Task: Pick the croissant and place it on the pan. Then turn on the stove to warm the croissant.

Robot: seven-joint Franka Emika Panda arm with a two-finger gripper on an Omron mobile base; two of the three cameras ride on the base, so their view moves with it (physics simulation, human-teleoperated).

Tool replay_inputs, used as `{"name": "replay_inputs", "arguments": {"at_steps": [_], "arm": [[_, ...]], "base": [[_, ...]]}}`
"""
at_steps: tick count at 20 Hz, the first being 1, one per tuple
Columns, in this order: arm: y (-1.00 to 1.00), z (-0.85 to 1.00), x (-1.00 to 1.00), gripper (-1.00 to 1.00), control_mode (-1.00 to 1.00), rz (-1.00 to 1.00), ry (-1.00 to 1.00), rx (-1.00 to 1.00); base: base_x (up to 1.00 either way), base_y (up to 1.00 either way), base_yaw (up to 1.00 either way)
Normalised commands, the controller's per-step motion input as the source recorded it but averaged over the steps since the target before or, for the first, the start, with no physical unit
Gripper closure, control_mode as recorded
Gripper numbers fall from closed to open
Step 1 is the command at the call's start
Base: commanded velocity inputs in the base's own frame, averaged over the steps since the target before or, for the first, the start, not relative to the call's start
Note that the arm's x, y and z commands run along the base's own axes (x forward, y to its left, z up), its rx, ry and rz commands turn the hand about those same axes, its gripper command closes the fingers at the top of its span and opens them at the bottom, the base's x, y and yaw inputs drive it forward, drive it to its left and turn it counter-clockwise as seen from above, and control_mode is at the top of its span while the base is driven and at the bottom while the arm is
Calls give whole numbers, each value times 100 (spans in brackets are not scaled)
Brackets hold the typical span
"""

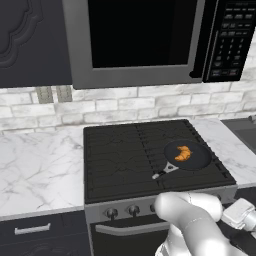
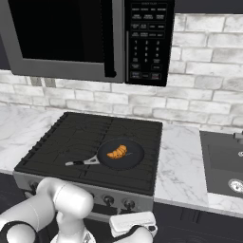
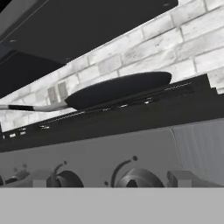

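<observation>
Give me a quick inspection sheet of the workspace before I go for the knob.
Surface: stove top with dark grates, white marble counter on both sides.
Job's things: croissant already lies in the pan, which sits on the stove's front right area, handle pointing front left. Knobs run along the silver front panel.
Clutter: nothing seen.
Claw: claw open, low in front of the panel, holding nothing; the knobs are still ahead of its fingertips.
Cables: nothing seen.
Surroundings: microwave above the stove, brick backsplash, sink to the right.
</observation>
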Motion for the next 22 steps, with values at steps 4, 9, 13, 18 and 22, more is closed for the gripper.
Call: {"name": "replay_inputs", "arguments": {"at_steps": [4,9,13,18,22], "arm": [[0,-4,4,-100,-100,-9,0,0],[3,-9,4,-100,-100,-6,0,0],[8,-11,3,-100,-100,-1,0,0],[0,-9,4,-100,-100,0,0,0],[0,-6,10,-100,-100,0,0,0]], "base": [[0,0,0],[0,0,0],[0,0,0],[0,0,0],[0,0,0]]}}
